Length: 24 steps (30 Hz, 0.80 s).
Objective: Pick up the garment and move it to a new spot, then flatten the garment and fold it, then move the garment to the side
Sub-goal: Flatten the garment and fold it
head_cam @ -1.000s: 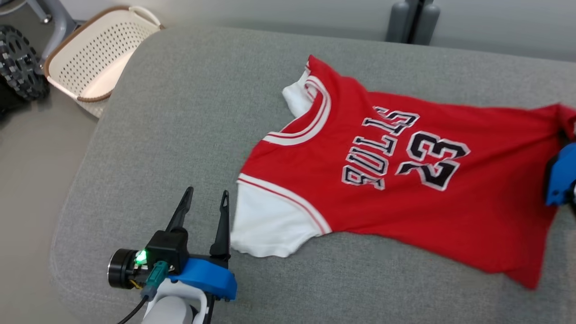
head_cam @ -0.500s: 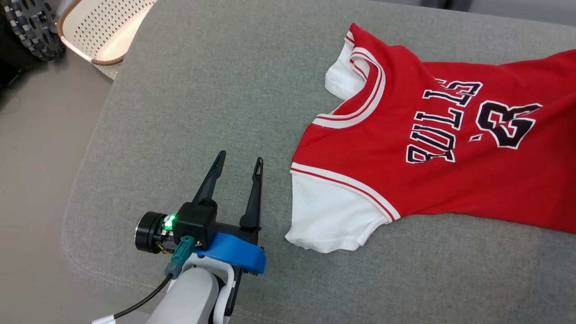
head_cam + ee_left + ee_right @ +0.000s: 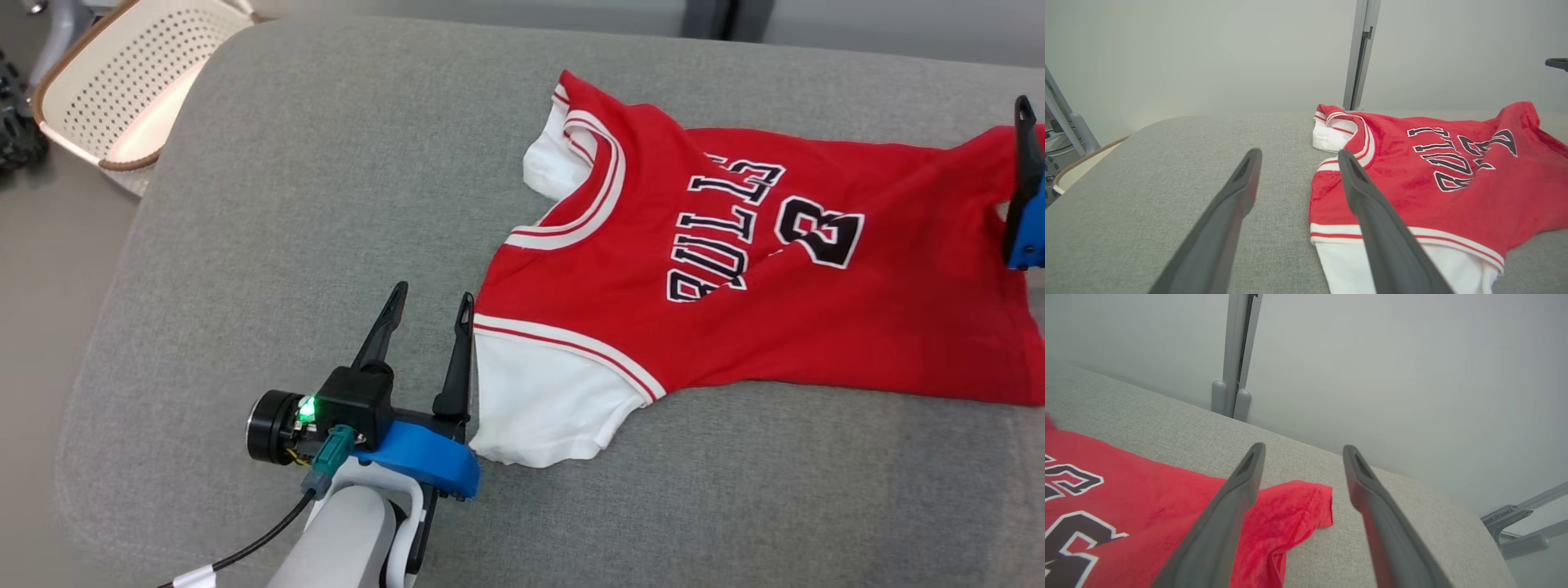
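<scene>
head view: the red garment (image 3: 735, 278) lies face up on the grey cushion (image 3: 286, 204), right of centre, collar to the left and hem to the right. the left end effector (image 3: 433, 292) stands spread just beside the near white sleeve (image 3: 539, 400), one finger at the sleeve's edge. the right end effector (image 3: 1024, 155) stands over the far hem corner.

left wrist view: fingers apart with nothing between them. the cloth ripples across the number.

right wrist view: fingers apart, the hem corner lying loose beneath them, unpinched.

risk, as i judge it: folding over those ripples would set creases, and a finger grazing the sleeve could drag it askew.
</scene>
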Available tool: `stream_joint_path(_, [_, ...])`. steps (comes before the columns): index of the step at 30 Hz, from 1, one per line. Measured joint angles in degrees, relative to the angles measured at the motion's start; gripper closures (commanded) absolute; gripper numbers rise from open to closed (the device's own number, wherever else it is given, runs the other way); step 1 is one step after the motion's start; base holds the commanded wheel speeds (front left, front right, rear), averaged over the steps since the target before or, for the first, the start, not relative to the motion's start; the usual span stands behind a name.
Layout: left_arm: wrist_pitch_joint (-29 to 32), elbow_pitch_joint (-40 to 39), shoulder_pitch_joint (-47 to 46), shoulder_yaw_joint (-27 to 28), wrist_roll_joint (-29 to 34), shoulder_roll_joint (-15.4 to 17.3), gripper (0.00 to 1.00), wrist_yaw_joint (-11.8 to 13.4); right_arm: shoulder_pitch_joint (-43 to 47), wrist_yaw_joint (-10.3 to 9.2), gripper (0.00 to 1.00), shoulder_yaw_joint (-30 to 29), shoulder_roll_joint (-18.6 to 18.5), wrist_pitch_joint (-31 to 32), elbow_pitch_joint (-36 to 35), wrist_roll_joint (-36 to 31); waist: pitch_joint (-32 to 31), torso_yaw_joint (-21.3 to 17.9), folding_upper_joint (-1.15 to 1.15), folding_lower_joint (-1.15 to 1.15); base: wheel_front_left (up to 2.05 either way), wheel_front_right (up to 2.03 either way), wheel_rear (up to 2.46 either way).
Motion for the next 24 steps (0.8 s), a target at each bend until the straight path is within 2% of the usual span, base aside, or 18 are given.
stream_joint_path(5, [0.0, 1.6, 0.8, 1.3, 0.3, -0.1, 0.00, -0.4, 3.2, 0.00, 0.00, 1.0, 2.4, -4.1, -0.9, 3.3, -2.7, -2.7, 0.00, -0.01, 0.00, 0.00, 0.00])
stream_joint_path(9, [0.0, 2.9, 1.8, 2.5, 0.3, 0.0, 0.00, -0.4, 8.2, -0.01, 0.00, 1.6, 5.6, -5.5, -4.2, 6.5, -5.3, -4.5, 0.00, -0.01, 0.00, 0.00, 0.00])
stream_joint_path(17, [0.0, 4.0, 7.1, 6.2, -1.0, 1.1, 0.00, 0.2, 22.9, -0.01, 0.00, 2.1, 14.2, -6.1, -18.5, 12.2, -10.6, -8.4, -0.01, -0.01, 0.00, 0.00, 0.00])
stream_joint_path(24, [0.0, 4.0, 11.8, 9.2, -1.9, 2.1, 0.00, 0.7, 36.1, -0.01, 0.00, 2.3, 18.3, -6.1, -28.9, 15.0, -14.9, -10.0, -0.01, -0.02, 0.00, 0.00, 0.00])
